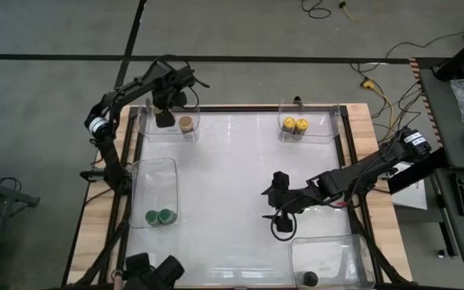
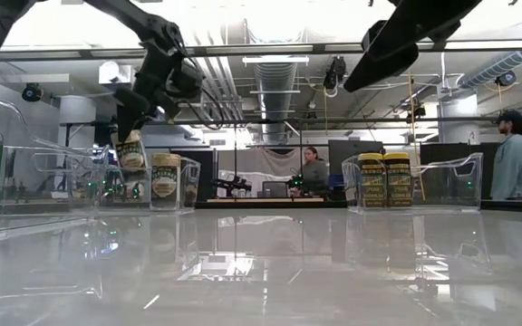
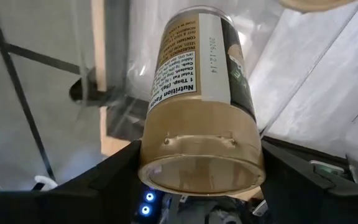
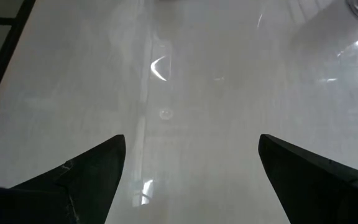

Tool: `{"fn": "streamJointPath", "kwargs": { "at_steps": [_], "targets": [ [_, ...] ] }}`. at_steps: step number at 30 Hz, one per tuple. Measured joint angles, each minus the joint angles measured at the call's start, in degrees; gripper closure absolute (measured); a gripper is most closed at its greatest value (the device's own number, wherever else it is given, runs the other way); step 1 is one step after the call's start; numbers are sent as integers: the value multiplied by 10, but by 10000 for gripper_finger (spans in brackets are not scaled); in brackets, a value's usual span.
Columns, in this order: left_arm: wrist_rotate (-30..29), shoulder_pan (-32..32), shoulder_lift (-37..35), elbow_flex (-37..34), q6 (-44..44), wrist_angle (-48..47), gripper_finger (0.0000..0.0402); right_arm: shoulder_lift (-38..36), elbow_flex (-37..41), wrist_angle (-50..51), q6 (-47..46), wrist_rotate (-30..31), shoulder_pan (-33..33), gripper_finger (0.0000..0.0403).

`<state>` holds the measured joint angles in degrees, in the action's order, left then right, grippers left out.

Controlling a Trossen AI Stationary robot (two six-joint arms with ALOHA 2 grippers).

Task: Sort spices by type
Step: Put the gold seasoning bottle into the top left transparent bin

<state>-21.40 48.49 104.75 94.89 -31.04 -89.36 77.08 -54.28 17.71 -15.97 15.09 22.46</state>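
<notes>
While the left tool [image 3: 197, 186] grips a tan-lidded jar [image 3: 201, 99], the right tool [image 4: 188, 168] gapes over glossy white table [image 1: 232, 177].

The glossy white tabletop [image 1: 232, 177] lies bare across its middle, ringed by four clear rectangular plastic bins [image 1: 155, 192] at its edges; the dark right arm [image 1: 353, 176] is stretched over the side nearest the yellow-lidded jars [image 1: 295, 125].
</notes>
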Motion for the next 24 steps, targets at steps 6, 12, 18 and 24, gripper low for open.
{"fn": "streamJointPath", "kwargs": {
  "at_steps": [6,12,18,24],
  "targets": [
    [0,0,31,-4,1,1,143,0,-5,0,4,0,0,44],
    [0,-5,54,-18,11,3,143,0,-5,0,16,0,0,44],
    [0,-9,54,-50,13,9,143,0,-5,0,31,0,0,44],
    [0,-20,52,-69,2,18,143,0,-5,0,36,0,0,44]
  ]
}}
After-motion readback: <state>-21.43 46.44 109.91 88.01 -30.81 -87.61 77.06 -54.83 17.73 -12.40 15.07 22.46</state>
